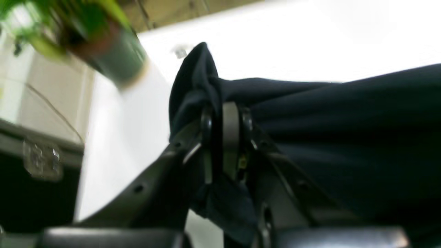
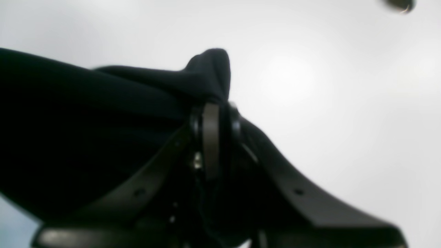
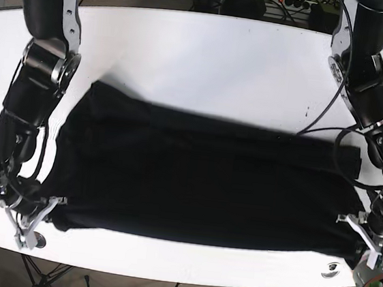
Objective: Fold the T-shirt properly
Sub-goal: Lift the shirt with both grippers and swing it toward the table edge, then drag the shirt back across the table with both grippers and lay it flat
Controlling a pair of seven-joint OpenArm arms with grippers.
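Dark T-shirt (image 3: pixel 201 182) spread wide across my white counter (image 3: pixel 207 56), its near corners bunched up, my left pincer (image 1: pixel 225 137) clamped on one corner, my right pincer (image 2: pixel 212 137) clamped on the other, blurred potted plant (image 1: pixel 93 38) off the counter's edge.

Counts: 1 black cotton T-shirt (image 3: pixel 201 182), spread flat. 1 white oval bench (image 3: pixel 207 56). 2 black robot arms, one per side. 2 hands: left hand (image 3: pixel 365 247), right hand (image 3: pixel 36 220). 1 green potted plant (image 1: pixel 79 34) at the bench edge. 2 small round metal fittings in the bench top, near the front corners.
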